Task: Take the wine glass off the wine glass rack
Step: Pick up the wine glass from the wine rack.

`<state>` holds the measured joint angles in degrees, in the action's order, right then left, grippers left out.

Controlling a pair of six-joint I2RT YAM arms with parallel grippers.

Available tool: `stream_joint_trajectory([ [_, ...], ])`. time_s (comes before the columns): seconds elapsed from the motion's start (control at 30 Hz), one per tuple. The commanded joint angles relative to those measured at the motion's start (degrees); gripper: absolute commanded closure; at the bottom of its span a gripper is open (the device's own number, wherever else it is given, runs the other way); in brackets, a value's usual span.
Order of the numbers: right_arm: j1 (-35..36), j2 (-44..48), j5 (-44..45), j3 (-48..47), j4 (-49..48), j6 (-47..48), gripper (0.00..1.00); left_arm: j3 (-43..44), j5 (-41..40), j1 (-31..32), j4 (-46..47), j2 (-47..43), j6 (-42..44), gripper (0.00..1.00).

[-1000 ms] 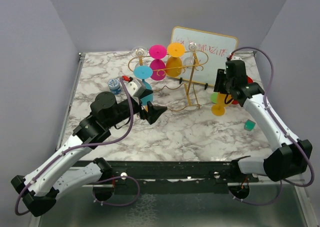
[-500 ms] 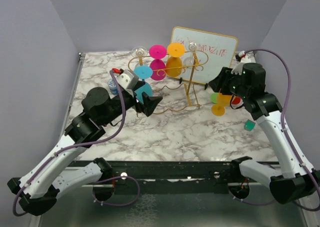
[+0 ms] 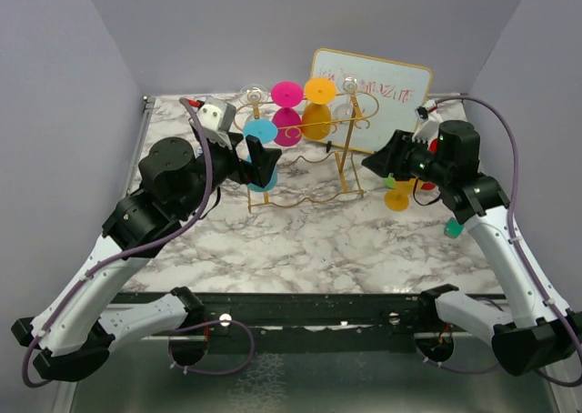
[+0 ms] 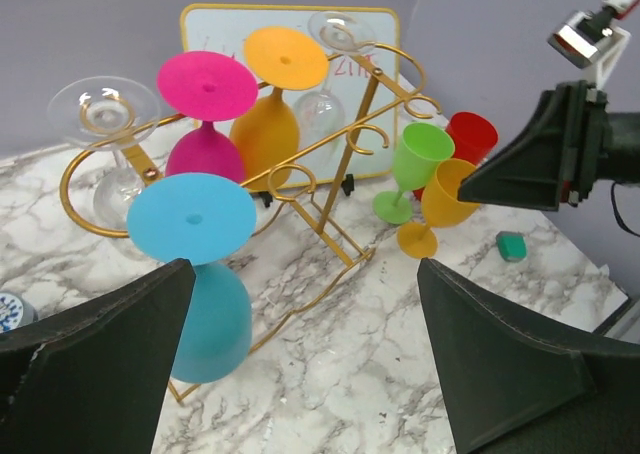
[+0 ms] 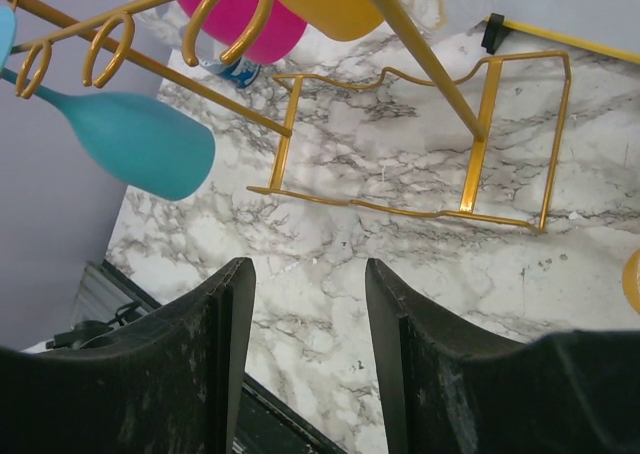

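Noting the gold thin-wire wine glass rack (image 3: 346, 163) at the far middle of the grey-veined marble bench (image 3: 364, 240). We count five glasses hung upside down from it: a teal plastic wine glass (image 4: 205, 314) at the near-left end, a magenta plastic glass (image 4: 205, 149), an orange plastic glass (image 4: 268, 124), and two clear glasses (image 4: 105, 109).

Left hand (image 4: 305, 274) is released, fingers spread wide and facing the rack. The teal bowl is just beside its left finger; contact we cannot tell.

Right hand (image 5: 307, 266) is parted and grasps nothing, hovering right of the rack and pointing at its base rails.

A green goblet (image 4: 420, 159), amber goblet (image 4: 445, 189) and red cup (image 4: 470, 139) stand right of the rack.
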<state>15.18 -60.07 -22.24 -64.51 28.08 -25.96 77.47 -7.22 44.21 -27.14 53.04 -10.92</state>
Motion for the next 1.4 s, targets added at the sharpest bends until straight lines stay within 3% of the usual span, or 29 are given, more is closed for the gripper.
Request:
stream_joint_trajectory([
  [0.0, 0.2, 0.82, -0.16, -2.41, 2.76, 0.23, 0.46, 3.56, -9.39, -0.42, -7.27, 1.67, -6.42, 0.08],
  [0.2, 0.2, 1.48, 0.04, -2.35, 3.44, -0.25, 0.46, 4.0, -15.22, -1.09, -11.38, 2.13, -11.17, 0.25],
  [0.3, 0.2, 1.38, 0.08, -2.2, 3.82, -0.32, 0.46, 3.48, -15.39, -1.82, -11.61, 3.11, -12.01, 0.28],
  [0.6, 0.2, 0.97, 0.81, -1.55, 5.42, -0.41, 0.46, 7.03, -3.07, -11.86, -11.5, 10.04, -11.86, 0.34],
  [0.8, 0.2, 0.14, 1.52, -2.3, 7.15, 0.09, 0.46, 6.26, 3.88, -17.09, -9.62, 11.7, -12.31, 0.44],
  [1.07, 0.2, 0.49, 1.92, -1.98, 7.47, 0.12, 0.46, 5.01, 9.42, -19.19, -6.55, 11.29, -13.77, 0.51],
  [1.37, 0.21, 0.13, 3.38, -2.99, 8.94, 0.82, 0.46, 2.33, 12.26, -20.34, -5.77, 10.96, -14.23, 0.51],
])
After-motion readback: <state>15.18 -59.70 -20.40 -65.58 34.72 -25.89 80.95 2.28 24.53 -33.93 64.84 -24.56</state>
